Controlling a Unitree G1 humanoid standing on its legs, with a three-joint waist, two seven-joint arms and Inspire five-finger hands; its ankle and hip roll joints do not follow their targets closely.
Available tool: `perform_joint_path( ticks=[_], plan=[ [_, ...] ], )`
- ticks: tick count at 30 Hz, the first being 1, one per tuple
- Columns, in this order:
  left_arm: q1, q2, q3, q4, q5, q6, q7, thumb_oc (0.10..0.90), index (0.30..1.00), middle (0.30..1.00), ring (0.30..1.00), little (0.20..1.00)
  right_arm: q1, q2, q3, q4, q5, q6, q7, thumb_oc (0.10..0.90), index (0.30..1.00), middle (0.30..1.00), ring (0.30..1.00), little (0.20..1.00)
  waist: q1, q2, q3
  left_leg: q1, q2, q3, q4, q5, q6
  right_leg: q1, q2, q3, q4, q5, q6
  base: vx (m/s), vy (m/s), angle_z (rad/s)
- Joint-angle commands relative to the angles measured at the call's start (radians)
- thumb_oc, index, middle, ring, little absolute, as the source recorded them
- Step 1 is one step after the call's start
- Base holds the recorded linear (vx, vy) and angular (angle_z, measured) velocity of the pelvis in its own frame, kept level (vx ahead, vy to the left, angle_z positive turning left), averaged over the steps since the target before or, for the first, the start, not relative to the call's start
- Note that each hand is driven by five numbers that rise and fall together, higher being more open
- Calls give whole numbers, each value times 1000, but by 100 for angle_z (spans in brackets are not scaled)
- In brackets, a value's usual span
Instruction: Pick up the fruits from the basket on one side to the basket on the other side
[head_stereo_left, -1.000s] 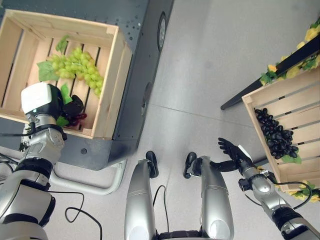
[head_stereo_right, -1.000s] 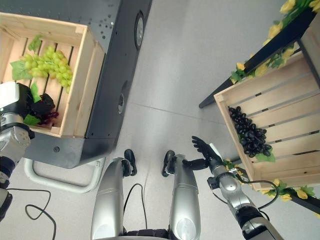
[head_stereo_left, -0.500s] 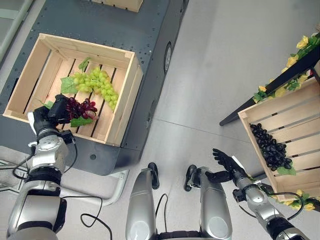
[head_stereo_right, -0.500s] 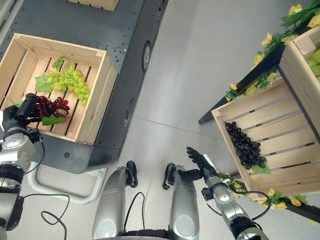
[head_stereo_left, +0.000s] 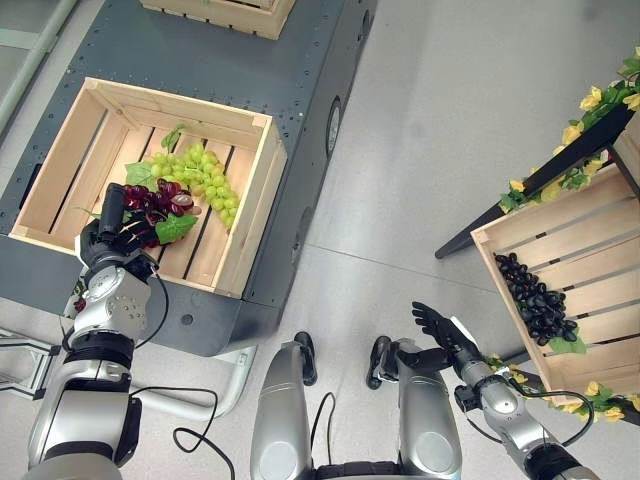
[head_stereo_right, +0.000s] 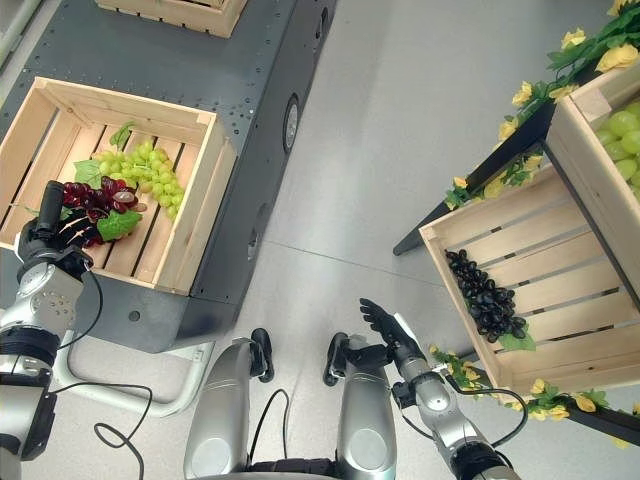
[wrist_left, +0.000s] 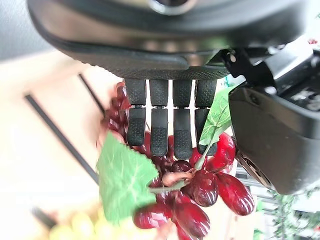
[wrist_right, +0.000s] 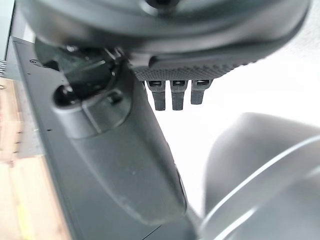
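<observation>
Left eye view: left hand (head_stereo_left: 112, 226) over the left crate (head_stereo_left: 262, 190), fingers curled round a red grape bunch (head_stereo_left: 156, 200); bunch runs out past the fingertips toward the green grapes (head_stereo_left: 195, 172) just beyond.

Right eye view: right hand (head_stereo_right: 388, 330) low, fingers relaxed, nearer the right crate (head_stereo_right: 480, 212) holding black grapes (head_stereo_right: 485, 296); well apart from the bunch.

Left wrist view: fingers (wrist_left: 159, 125) clasp the bunch, stem and leaf (wrist_left: 121, 179) beyond the tips.

Right wrist view: fingers straight, holding nothing.

Wooden crate (head_stereo_left: 250, 215) on dark metal platform (head_stereo_left: 300, 60)
</observation>
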Motion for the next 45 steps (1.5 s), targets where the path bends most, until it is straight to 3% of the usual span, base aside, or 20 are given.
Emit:
perform_joint_path(
  ticks=[1, 13, 21, 27, 37, 45],
  plan=[
    [-60, 59, 91, -106, -40, -173, -22, 400, 300, 300, 300, 300, 0, -11, 26, -118, -31, -117, -25, 800, 900, 900, 900, 900, -19, 22, -72, 158, -72, 66, -106, -90, 73, 71, -11, 61, -113, 65, 39, 0, 0, 0],
    [-58, 63, 92, -139, -103, -181, -75, 400, 300, 300, 300, 300, 1, -2, 66, -204, -31, -151, -54, 800, 900, 900, 900, 900, -16, 40, -168, 316, -106, 59, -258, -53, 46, 254, 3, 45, -294, 83, 50, 33, -40, -2],
    [-52, 59, 77, -166, -74, -147, -130, 400, 300, 300, 300, 300, 2, 8, 69, -221, -3, -165, -50, 800, 900, 900, 900, 900, -9, 60, -250, 433, -124, 47, -394, -18, 21, 403, 24, 24, -461, 105, 52, 57, -42, -1],
    [-47, 47, 48, -200, -39, -109, -174, 400, 300, 300, 300, 300, -19, 31, 82, -263, 90, -163, -28, 800, 900, 900, 900, 900, 4, 75, -317, 510, -136, 30, -520, 27, 2, 495, 45, 11, -594, 148, 65, 34, -67, 3],
    [-180, 42, -54, -221, -11, -57, -194, 400, 300, 300, 300, 300, -197, 96, 113, -325, 272, -56, 2, 800, 900, 900, 900, 900, 31, 94, -391, 577, -128, 13, -693, 112, -17, 579, 67, -17, -766, 236, 76, -30, -93, 8],
    [-306, -4, -153, -177, -25, -7, -220, 400, 300, 300, 300, 300, -368, 171, 141, -283, 336, 43, -53, 800, 900, 900, 900, 900, 59, 94, -428, 593, -121, -17, -777, 158, -34, 611, 83, -45, -832, 258, 75, -23, -92, 4]
  ],
)
